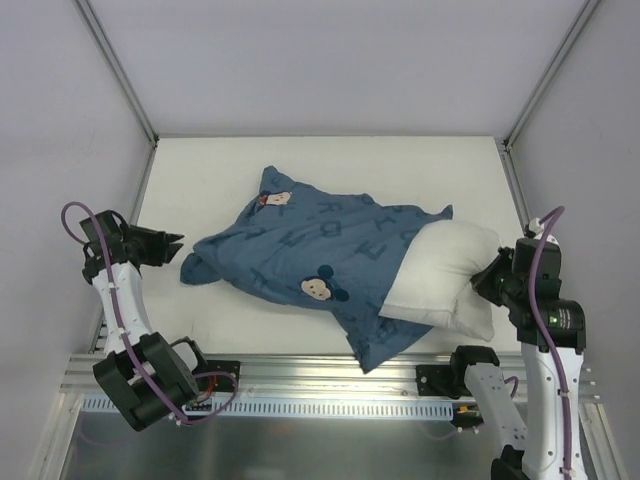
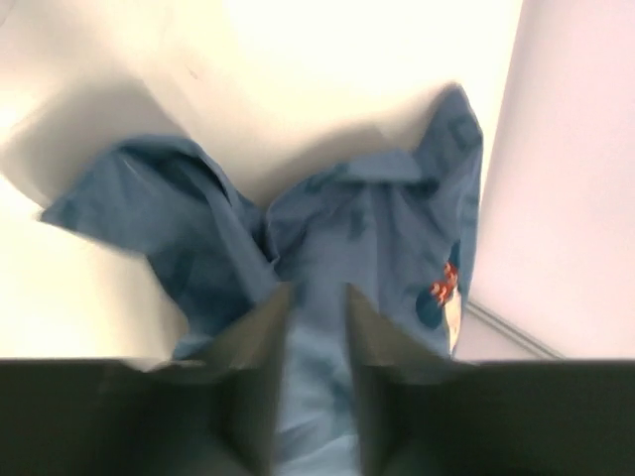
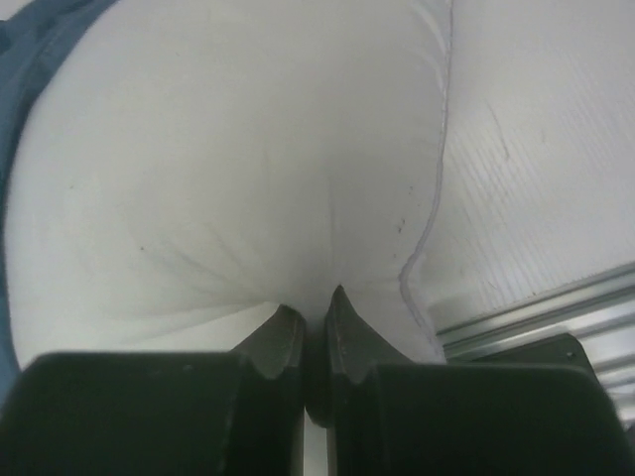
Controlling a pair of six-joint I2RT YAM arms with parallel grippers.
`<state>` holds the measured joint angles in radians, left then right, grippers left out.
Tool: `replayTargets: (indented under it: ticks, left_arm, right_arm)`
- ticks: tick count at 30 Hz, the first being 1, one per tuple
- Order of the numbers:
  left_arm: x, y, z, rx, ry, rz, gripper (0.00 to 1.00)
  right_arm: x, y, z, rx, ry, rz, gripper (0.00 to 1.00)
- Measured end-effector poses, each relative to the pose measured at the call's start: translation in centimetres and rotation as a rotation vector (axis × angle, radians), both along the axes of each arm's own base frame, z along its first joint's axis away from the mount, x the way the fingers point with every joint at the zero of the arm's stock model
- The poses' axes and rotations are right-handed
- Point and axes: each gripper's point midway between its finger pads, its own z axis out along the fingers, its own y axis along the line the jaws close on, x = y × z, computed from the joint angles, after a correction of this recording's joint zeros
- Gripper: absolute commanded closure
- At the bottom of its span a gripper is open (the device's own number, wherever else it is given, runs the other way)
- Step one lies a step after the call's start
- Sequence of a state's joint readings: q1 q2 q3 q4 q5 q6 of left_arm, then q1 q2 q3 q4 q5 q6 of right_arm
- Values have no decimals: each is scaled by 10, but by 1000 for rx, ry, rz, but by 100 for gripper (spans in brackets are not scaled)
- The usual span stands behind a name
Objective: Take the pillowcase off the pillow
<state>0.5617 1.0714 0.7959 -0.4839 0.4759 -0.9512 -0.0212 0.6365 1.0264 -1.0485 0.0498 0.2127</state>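
The big soft blue pillowcase, printed with darker blue letters and cartoon mouse faces with red bows, lies rumpled across the middle of the white surface, stretching from its left side towards the front right. Out of its open right-hand end pokes the plump plain white pillow, one end bare and the rest inside the cloth. The right gripper sits at that bare end, and its wrist view shows the black jaws pinched together on a fold of the white fabric, with creases fanning out from the bite. Over on the other side, the left gripper hangs just beside the pillowcase's left corner with its jaws spread apart. Its wrist view is blurred: blue cloth shows between and beyond the jaws, but I cannot tell whether they touch it. A silver metal rail runs along the near edge of the surface
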Motion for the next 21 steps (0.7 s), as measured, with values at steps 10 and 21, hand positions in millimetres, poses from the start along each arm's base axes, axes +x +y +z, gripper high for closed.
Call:
replayTargets:
  ticks: [10, 21]
  left_arm:
    - [28, -20, 41, 214, -91, -218, 7]
    - [130, -117, 58, 360, -78, -645, 11]
  right_arm:
    - [-16, -14, -26, -59, 72, -38, 9]
    - [19, -22, 41, -80, -39, -81, 3]
